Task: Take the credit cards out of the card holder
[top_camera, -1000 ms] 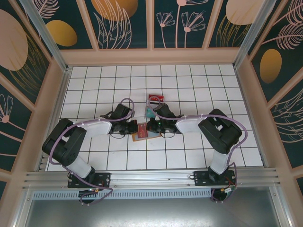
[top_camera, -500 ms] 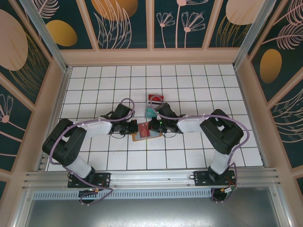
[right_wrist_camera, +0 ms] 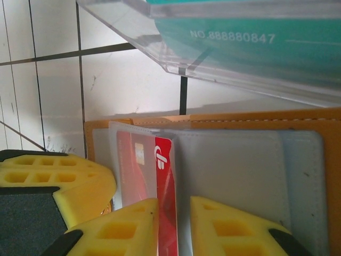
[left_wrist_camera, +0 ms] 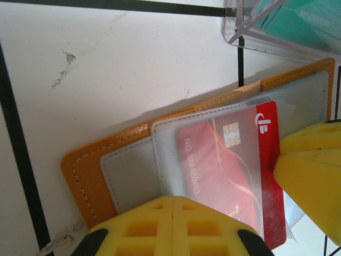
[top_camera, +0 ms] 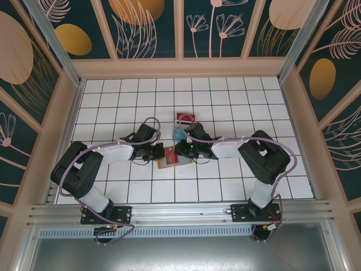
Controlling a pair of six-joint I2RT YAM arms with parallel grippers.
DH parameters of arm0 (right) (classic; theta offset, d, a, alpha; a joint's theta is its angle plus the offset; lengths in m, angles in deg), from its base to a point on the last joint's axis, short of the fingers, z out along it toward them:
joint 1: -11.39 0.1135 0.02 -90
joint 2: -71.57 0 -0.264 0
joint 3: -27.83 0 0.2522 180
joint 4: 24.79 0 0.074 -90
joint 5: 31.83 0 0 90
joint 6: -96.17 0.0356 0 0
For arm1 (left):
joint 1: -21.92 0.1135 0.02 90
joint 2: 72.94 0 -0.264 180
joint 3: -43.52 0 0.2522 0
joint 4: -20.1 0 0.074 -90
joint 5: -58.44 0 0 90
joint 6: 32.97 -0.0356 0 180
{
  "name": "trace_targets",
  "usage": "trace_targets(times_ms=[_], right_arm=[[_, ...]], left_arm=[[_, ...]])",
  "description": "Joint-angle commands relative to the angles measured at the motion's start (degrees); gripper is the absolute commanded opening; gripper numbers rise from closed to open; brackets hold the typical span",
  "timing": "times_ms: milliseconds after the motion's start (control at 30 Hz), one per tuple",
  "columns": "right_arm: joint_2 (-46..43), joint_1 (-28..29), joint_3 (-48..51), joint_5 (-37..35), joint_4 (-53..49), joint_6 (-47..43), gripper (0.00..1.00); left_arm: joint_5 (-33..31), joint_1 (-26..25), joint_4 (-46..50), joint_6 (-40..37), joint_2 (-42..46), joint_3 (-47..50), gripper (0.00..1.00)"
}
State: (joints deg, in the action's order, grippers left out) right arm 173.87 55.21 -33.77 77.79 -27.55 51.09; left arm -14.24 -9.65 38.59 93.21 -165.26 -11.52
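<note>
Your card holder [top_camera: 169,162] lies open just below centre of the top view, barely shifted this last second, with the red card [right_wrist_camera: 165,186] still mostly sleeved, so no extraction yet: the left gripper [left_wrist_camera: 173,216], fingers together, presses on it, while the right gripper [right_wrist_camera: 175,207] flanks the card's edge, and you cannot tell whether it is clamped.

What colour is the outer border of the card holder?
The card holder has an orange-tan stitched border, seen best in the left wrist view.
</note>
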Motion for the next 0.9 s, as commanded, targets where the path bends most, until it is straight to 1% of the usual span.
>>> trace_targets(times_ms=[0,167,233,600,867], right_arm=[[1.80,-0.04,0.57,1.30,0.64,-0.02,0.22],[1.92,-0.04,0.91,0.82,0.09,0.13,0.08],[1.47,-0.30,1.47,0.64,0.09,0.15,0.00],[-3.35,-2.36,6.03,-2.17,-0.71,0.18,0.00],[-8.07,-5.55,8.06,-2.65,-3.36,-2.87,0.00]], left_arm=[[-4.53,0.46,5.20,-1.10,-2.19,0.63,0.00],[-4.74,0.49,5.29,-0.95,-2.00,0.58,0.00],[-4.84,0.46,5.35,-0.87,-2.04,0.63,0.00],[-4.93,0.53,5.33,-1.03,-2.00,0.76,0.00],[-4.84,0.47,5.28,-1.03,-1.65,0.94,0.00]])
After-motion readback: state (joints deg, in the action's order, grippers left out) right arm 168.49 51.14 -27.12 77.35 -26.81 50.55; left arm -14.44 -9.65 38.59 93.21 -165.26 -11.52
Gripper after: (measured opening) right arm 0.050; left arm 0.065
